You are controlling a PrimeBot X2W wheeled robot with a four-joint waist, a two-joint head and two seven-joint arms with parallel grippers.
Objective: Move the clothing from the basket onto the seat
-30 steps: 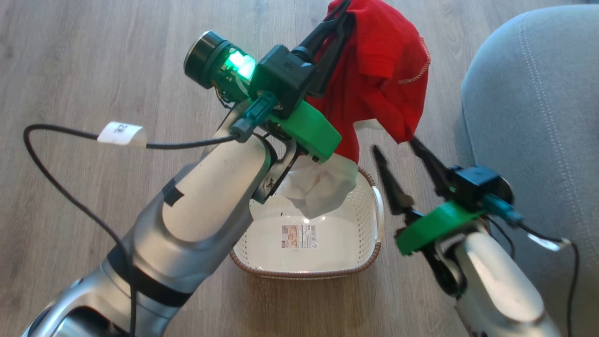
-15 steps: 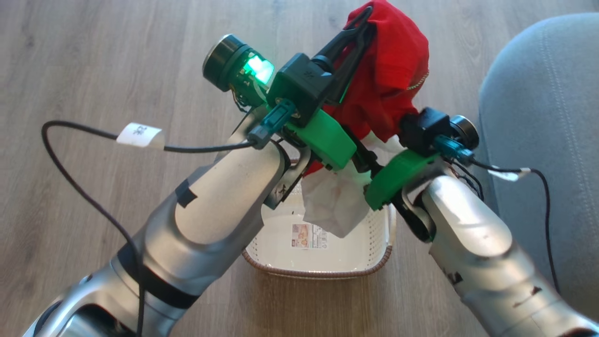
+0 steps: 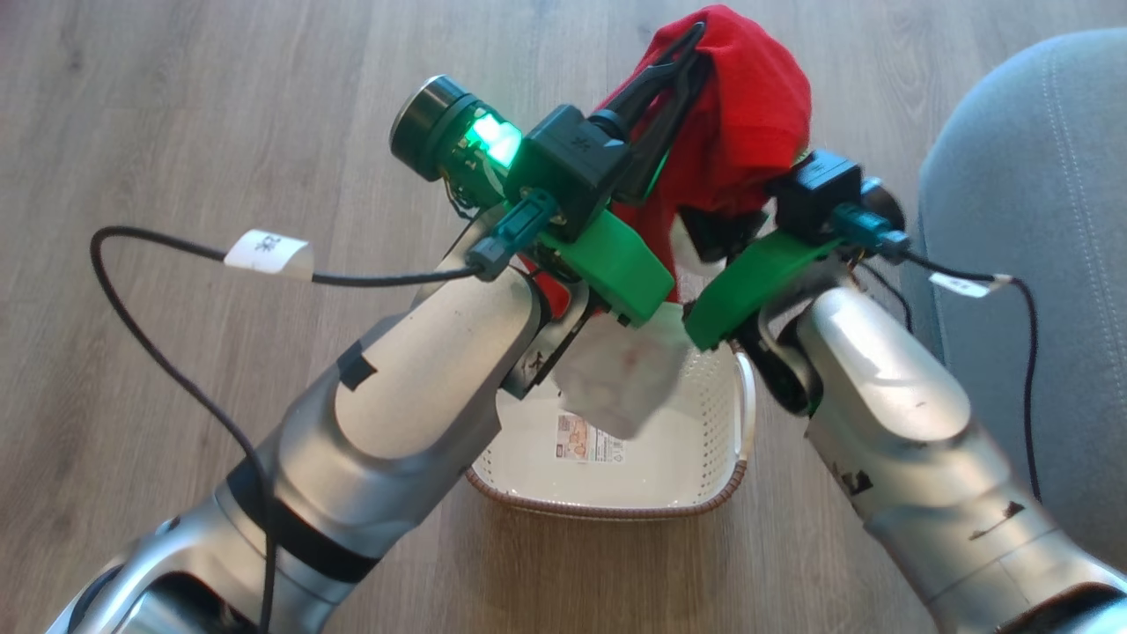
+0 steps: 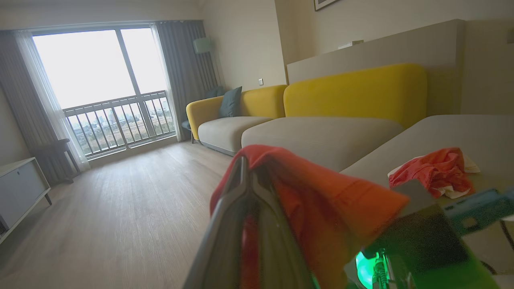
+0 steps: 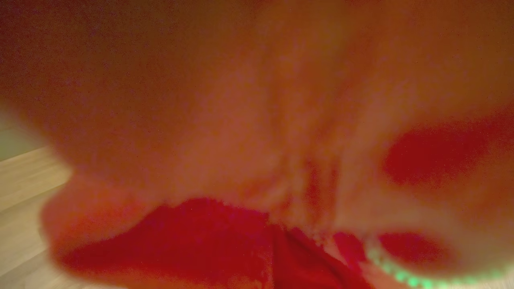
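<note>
Now the left gripper (image 3: pixel 691 48) stays clamped on the red garment (image 3: pixel 757 114), holding it high above the basket (image 3: pixel 704 493). Further right, the right gripper (image 3: pixel 718 236), wide open beside the basket a second ago, has pushed into the hanging folds and closed, apparently pinching them. A handover to the right gripper looks ready.

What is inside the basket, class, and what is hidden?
A label sticker on the white floor of the basket. The hanging white panel of the clothing covers the far part and the left forearm the left side, so what lies there cannot be seen.
</note>
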